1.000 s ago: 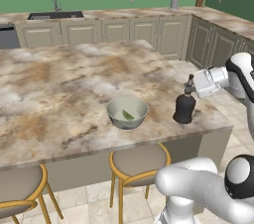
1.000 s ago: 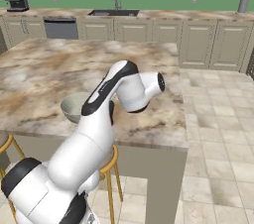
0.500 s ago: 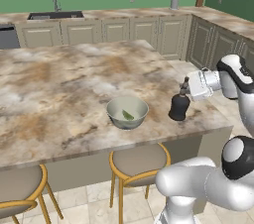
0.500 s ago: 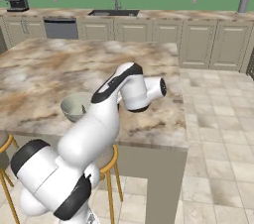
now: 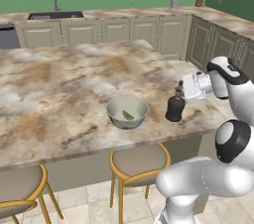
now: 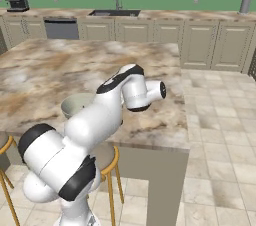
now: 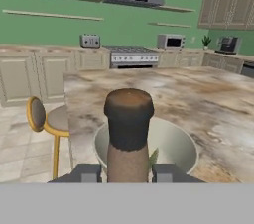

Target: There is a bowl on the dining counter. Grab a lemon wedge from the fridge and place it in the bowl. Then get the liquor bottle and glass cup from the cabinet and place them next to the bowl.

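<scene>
A dark liquor bottle stands upright over the marbled dining counter, just right of the bowl. My gripper is shut on its neck from the right side. The pale green bowl holds a lemon wedge. In the hand view the bottle's capped neck rises between my gripper fingers, with the bowl right behind it. My arm covers part of the bowl in the right base view. The glass cup is out of view.
Two round stools stand under the counter's near edge. The counter's right edge lies close to the bottle. Cabinets and a sink line the back wall.
My gripper has carried the bottle a little to the left, closer to the bowl, and slightly lower. The bowl and lemon wedge have stayed put.
</scene>
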### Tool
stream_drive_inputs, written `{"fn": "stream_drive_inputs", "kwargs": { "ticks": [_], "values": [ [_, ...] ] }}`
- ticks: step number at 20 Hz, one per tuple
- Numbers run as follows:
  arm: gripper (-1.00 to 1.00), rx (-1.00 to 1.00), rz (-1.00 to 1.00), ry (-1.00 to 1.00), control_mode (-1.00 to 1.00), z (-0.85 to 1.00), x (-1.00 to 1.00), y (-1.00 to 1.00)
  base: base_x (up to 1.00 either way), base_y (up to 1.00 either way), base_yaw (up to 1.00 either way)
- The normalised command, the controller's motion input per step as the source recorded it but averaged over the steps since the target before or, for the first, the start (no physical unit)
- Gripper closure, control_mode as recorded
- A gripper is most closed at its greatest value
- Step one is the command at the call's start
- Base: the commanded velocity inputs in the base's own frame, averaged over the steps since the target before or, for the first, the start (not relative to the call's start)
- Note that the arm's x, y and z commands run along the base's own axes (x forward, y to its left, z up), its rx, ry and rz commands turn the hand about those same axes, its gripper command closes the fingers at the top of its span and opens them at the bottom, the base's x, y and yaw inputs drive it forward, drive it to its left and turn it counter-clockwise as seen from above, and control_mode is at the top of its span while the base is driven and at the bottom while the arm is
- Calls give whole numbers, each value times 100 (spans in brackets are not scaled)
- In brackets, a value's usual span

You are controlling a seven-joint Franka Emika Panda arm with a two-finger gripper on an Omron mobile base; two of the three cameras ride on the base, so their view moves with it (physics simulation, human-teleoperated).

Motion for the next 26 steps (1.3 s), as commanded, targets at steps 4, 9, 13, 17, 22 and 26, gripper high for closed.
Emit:
{"fn": "stream_drive_inputs", "kwargs": {
  "ticks": [4, 9, 13, 17, 22, 26],
  "values": [
    [100, 0, 0, 0, -100, -23, 34, 0, 0, 0, 0],
    [100, 0, 0, 0, -100, -23, 35, 0, 0, 0, 0],
    [100, 0, 0, 0, -100, -22, 37, 0, 0, 0, 0],
    [100, 0, 0, 0, -100, -21, 38, 0, 0, 0, 0],
    [100, 0, 0, 0, -100, -18, 39, 0, 0, 0, 0],
    [100, 0, 0, 0, -100, -21, 34, 0, 0, 0, 0]
  ]
}}
